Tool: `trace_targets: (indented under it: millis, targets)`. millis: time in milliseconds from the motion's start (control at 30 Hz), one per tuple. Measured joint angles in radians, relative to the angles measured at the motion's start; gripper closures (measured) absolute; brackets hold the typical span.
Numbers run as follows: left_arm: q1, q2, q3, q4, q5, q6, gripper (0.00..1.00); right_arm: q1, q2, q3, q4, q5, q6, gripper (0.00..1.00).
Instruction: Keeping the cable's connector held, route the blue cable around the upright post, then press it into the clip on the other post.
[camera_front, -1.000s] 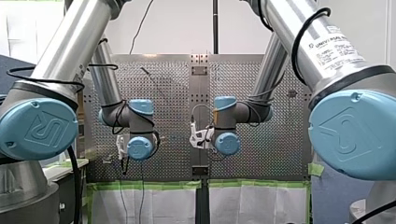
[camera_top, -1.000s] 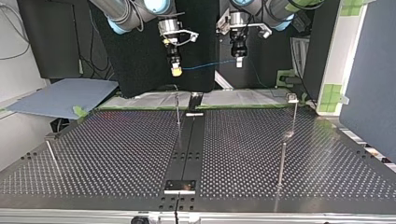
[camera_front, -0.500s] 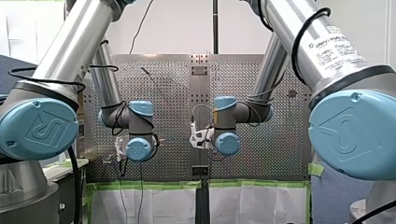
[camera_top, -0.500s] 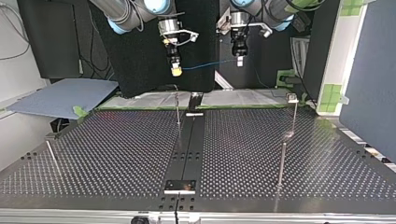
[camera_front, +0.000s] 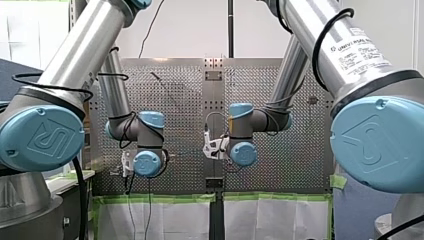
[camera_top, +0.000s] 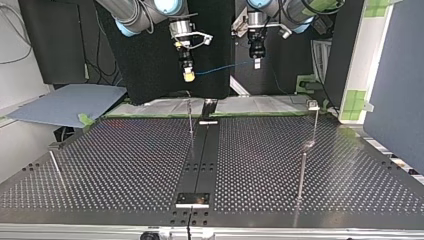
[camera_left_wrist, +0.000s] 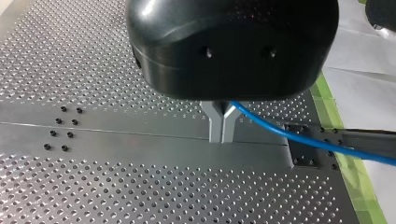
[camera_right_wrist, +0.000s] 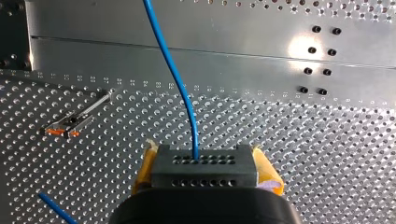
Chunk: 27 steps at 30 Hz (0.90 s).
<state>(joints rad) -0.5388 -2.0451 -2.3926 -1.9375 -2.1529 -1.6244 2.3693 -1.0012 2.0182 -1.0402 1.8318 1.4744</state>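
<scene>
1. Overall, the perforated table (camera_top: 125, 160) fills the top view, with a dark centre rail (camera_top: 202, 155) running down its middle.
2. My left arm (camera_front: 75, 55) and my right arm (camera_front: 320, 45) come in from the front view's sides. Both wrists hang above the table edge nearest the arms.
3. In the top view, my right gripper (camera_top: 188, 76) hangs at the left and my left gripper (camera_top: 257, 63) at the right. They are near each other and at about the same height.
4. Posts: the centre post (camera_top: 190, 117) stands just beside the rail. The corner post (camera_top: 315, 122) stands at the top view's right. Both are well below the grippers and apart from them.
5. The blue cable (camera_top: 222, 68) spans the air between the two grippers. It touches neither post.
6. Left wrist view: the metal fingers (camera_left_wrist: 217, 123) are pressed together, pinching the cable. From there it trails off to one side over the table edge.
7. Right wrist view: the yellow pads (camera_right_wrist: 266, 172) clamp the black connector (camera_right_wrist: 203, 165). The cable leaves the connector's face and runs ahead over the table.
8. The clip (camera_top: 313, 104) sits on top of the corner post, with no cable in it.
</scene>
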Motion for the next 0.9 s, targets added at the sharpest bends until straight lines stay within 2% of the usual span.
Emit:
trace_targets:
  millis: [233,333,667,900]
  targets:
    - [0.000,0.000,0.000,0.000,0.000,0.000,1.00,-0.001,0.000,-0.001,0.001,0.001,-0.001,1.00]
    - [0.000,0.000,0.000,0.000,0.000,0.000,1.00,-0.004,0.011,-0.012,0.012,0.008,-0.009,1.00]
    - [0.000,0.000,0.000,0.000,0.000,0.000,1.00,-0.006,0.100,-0.032,0.101,0.015,-0.017,1.00]
    - [0.000,0.000,0.000,0.000,0.000,0.000,1.00,-0.006,0.119,-0.032,0.160,0.015,-0.017,1.00]
